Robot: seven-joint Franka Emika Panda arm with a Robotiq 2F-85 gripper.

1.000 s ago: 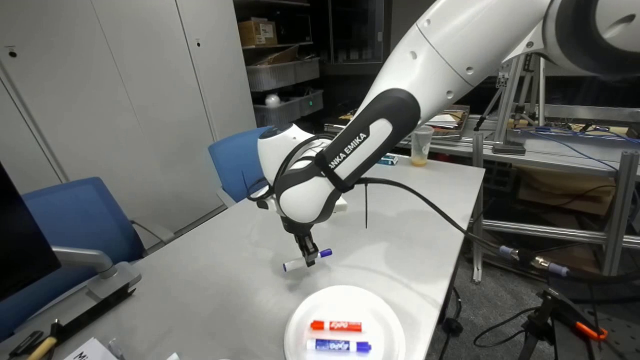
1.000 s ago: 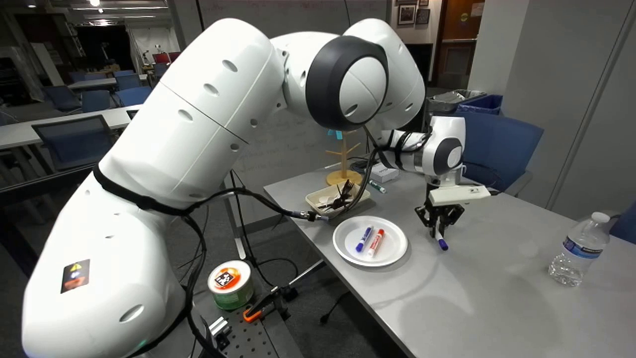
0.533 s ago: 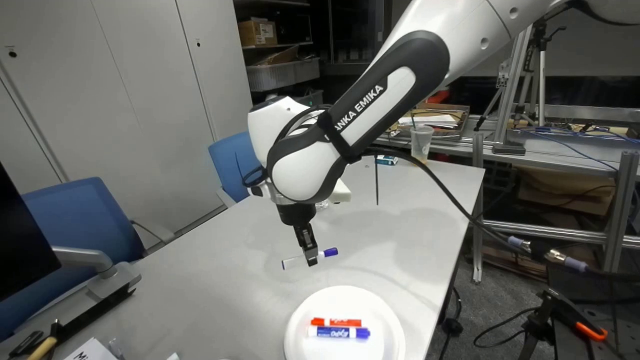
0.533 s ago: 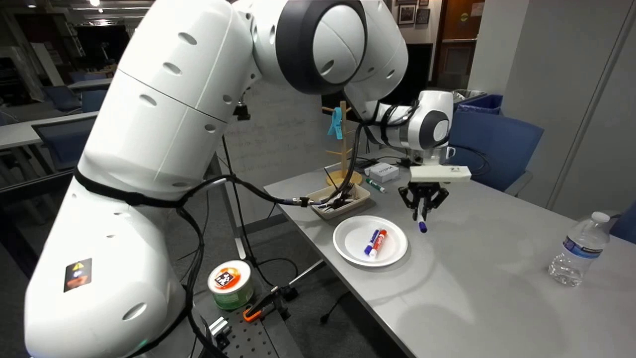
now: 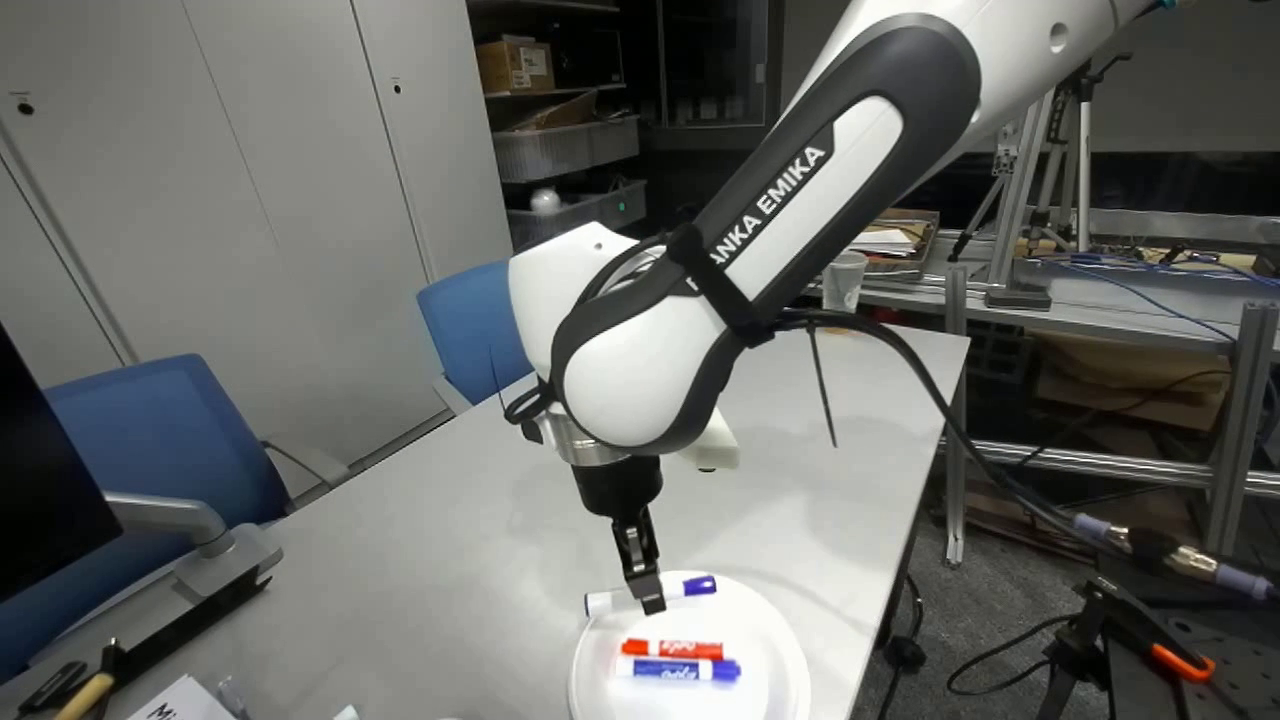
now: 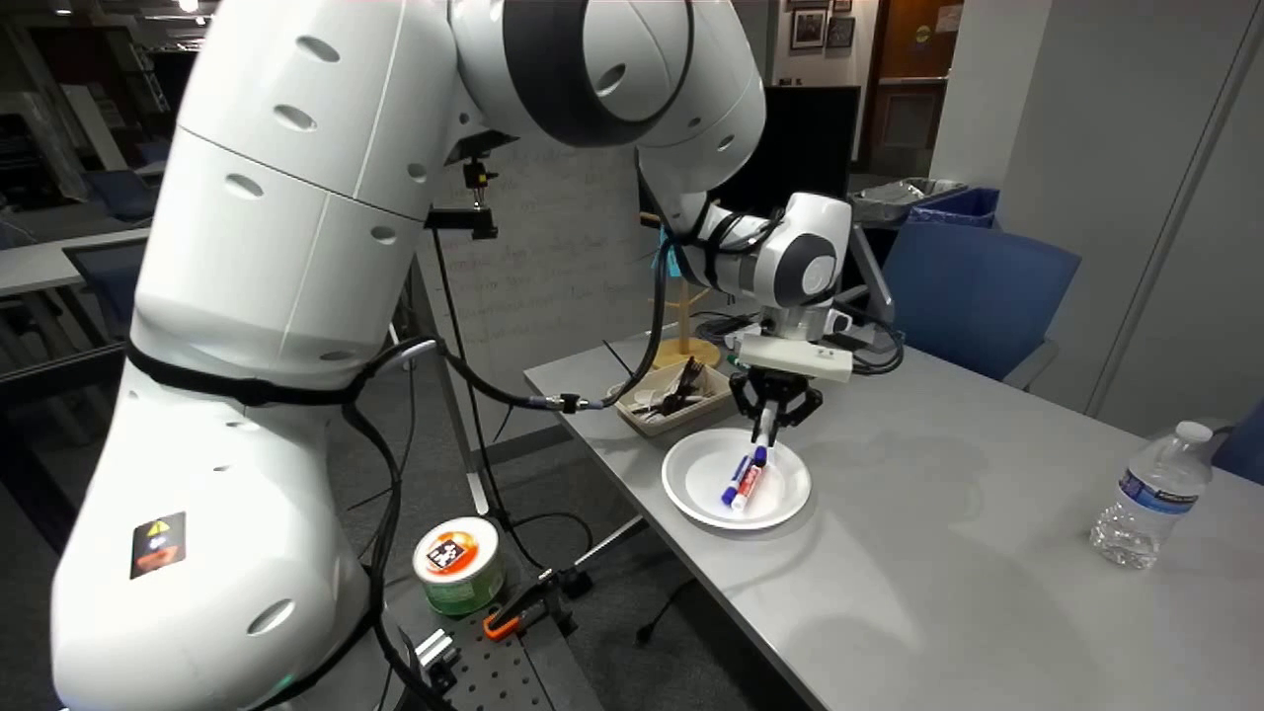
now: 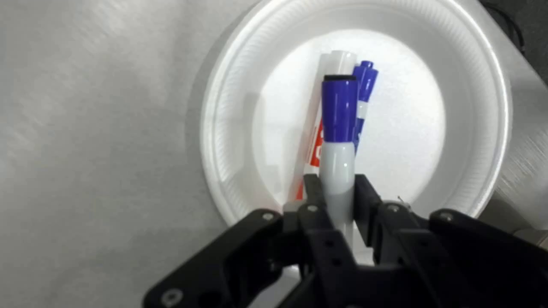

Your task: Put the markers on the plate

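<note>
My gripper (image 5: 652,604) is shut on a white marker with a blue cap (image 5: 700,586). It holds this marker above the near part of the white plate (image 5: 790,650), cap end forward in the wrist view (image 7: 339,111). The gripper also shows in an exterior view (image 6: 766,433). A red-and-white marker (image 5: 672,649) and a blue-and-white marker (image 5: 680,669) lie side by side on the plate. In the wrist view the held marker partly covers the red marker (image 7: 317,145) and the blue marker (image 7: 365,81). The plate rim (image 7: 466,107) surrounds them.
A cream tray with cutlery (image 6: 647,425) stands just behind the plate, near a wooden stand (image 6: 681,348). A clear water bottle (image 6: 1150,494) stands far off on the table. A monitor arm (image 5: 225,550) and a plastic cup (image 5: 843,280) show at the table's edges.
My gripper has carried the held marker from over the bare table to over the plate. On the plate, the blue marker has shifted close against the red one.
</note>
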